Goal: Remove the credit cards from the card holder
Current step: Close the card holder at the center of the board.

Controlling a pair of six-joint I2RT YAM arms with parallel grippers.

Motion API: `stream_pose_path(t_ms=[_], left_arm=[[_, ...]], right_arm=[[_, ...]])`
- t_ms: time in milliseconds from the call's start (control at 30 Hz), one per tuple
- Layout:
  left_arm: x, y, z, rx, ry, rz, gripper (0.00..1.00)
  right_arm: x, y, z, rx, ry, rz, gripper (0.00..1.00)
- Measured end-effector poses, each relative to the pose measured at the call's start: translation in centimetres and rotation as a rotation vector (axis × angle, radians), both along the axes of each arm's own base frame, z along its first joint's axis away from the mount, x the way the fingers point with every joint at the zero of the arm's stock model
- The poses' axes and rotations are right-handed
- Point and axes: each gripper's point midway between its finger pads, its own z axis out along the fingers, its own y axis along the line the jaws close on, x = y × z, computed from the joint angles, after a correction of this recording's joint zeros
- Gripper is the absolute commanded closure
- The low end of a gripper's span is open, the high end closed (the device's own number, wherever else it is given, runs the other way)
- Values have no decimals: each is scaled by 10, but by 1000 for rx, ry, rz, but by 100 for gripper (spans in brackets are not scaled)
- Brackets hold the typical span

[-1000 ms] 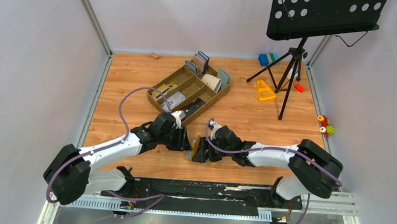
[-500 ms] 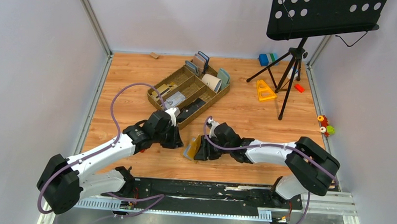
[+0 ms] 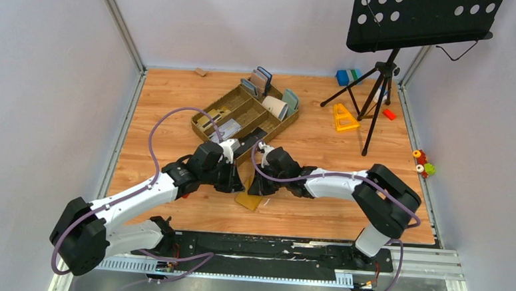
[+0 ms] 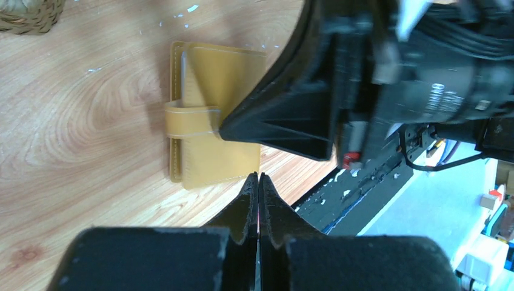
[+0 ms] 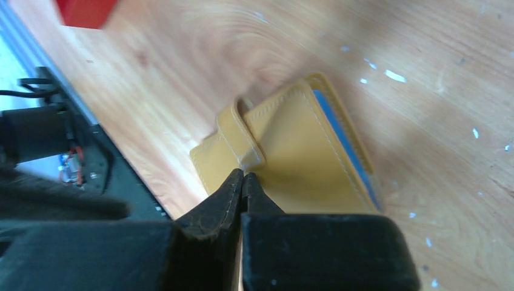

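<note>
The mustard-yellow card holder point(image 3: 248, 199) lies flat and closed on the wooden table, its strap point(image 4: 191, 119) wrapped over the cover. My left gripper point(image 4: 257, 176) is shut, its tips at the near corner of the card holder point(image 4: 215, 109) with nothing between them. My right gripper point(image 5: 243, 174) is shut too, its tips touching the end of the strap point(image 5: 242, 136); I see nothing pinched between them. A thin blue edge point(image 5: 345, 142) shows between the covers. The credit cards are hidden. In the top view the two grippers meet just above the card holder.
A brown divided tray point(image 3: 276, 128) with upright wallets stands behind the grippers. A music stand tripod point(image 3: 377, 85) and a yellow triangle point(image 3: 344, 117) are at the back right. The black base rail point(image 3: 270, 246) runs along the near edge. A wicker rim point(image 4: 30, 12) shows in the left wrist view.
The card holder stood on edge between the grippers and now lies flat. Both grippers have closed, and the right arm has moved a little away from the near edge.
</note>
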Motion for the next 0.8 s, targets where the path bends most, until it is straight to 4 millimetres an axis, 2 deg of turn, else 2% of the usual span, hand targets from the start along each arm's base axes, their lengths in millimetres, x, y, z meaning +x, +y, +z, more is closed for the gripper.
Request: stream_pose_path(t_ms=[100, 200, 367, 633, 700, 800], left_arm=[[0, -4, -8, -7, 12, -14, 100], [-1, -6, -23, 9, 45, -28, 100], [-2, -7, -40, 26, 72, -39, 100], [5, -4, -56, 61, 46, -20, 100], [6, -1, -62, 79, 43, -14, 100], [5, 4, -71, 105, 45, -9, 100]], right_arm=[[2, -3, -26, -30, 50, -4, 100], [8, 1, -24, 20, 55, 4, 100], [8, -5, -20, 47, 70, 10, 100], [12, -13, 29, 92, -33, 13, 100], [15, -15, 28, 75, -46, 0, 100], [20, -23, 4, 8, -21, -29, 100]])
